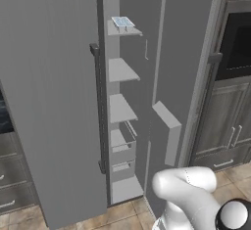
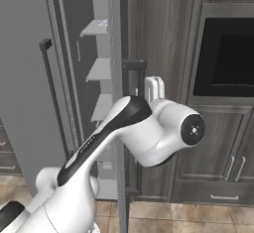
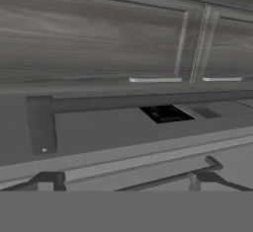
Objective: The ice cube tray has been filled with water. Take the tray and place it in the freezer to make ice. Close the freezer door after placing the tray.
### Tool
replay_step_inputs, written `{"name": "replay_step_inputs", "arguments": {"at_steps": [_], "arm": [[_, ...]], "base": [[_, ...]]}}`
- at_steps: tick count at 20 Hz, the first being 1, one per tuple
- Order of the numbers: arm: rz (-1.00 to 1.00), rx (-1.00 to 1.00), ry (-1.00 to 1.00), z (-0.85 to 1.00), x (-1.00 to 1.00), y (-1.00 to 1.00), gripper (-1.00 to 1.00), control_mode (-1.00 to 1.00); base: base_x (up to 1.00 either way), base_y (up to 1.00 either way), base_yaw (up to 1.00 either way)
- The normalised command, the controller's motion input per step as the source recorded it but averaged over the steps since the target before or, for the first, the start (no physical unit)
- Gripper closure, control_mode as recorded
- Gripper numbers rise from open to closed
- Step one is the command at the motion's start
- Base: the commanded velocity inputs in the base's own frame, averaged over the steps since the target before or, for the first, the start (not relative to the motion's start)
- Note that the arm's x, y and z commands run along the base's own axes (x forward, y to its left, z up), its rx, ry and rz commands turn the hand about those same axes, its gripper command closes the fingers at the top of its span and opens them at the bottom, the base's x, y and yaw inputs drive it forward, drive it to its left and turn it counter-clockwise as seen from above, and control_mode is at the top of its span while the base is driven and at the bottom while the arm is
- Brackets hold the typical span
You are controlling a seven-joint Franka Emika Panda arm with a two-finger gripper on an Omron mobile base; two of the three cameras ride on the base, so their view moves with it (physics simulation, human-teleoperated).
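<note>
On the top shelf (image 1: 122, 30) of the open freezer (image 1: 128, 106), the ice cube tray (image 1: 122, 22) is seen lying flat with its pale blue water (image 1: 121, 22), so the placing step is judged as done and the closing step is in hand. The claw (image 3: 123, 179) is spread wide and nothing is held in it, and in the hand view a dark bar handle (image 3: 143, 100) is faced. For the next move, the freezer door (image 1: 169, 92) must be pushed by the arm until it is shut.
</note>
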Motion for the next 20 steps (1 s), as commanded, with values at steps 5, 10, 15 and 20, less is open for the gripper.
{"name": "replay_step_inputs", "arguments": {"at_steps": [5, 10, 15, 20], "arm": [[0.15, 0.0, 0.04, -0.4, 0.48, -0.01, -1.0, -1.0], [0.16, 0.0, 0.09, -0.38, 0.54, -0.03, -1.0, -1.0], [0.16, 0.02, 0.04, -0.34, 0.52, -0.06, -1.0, -1.0], [0.14, 0.02, 0.0, -0.17, 0.25, -0.16, -1.0, -1.0]], "base": [[0.0, 0.0, 0.0], [0.0, 0.0, 0.0], [0.0, 0.0, 0.0], [0.0, 0.0, 0.0]]}}
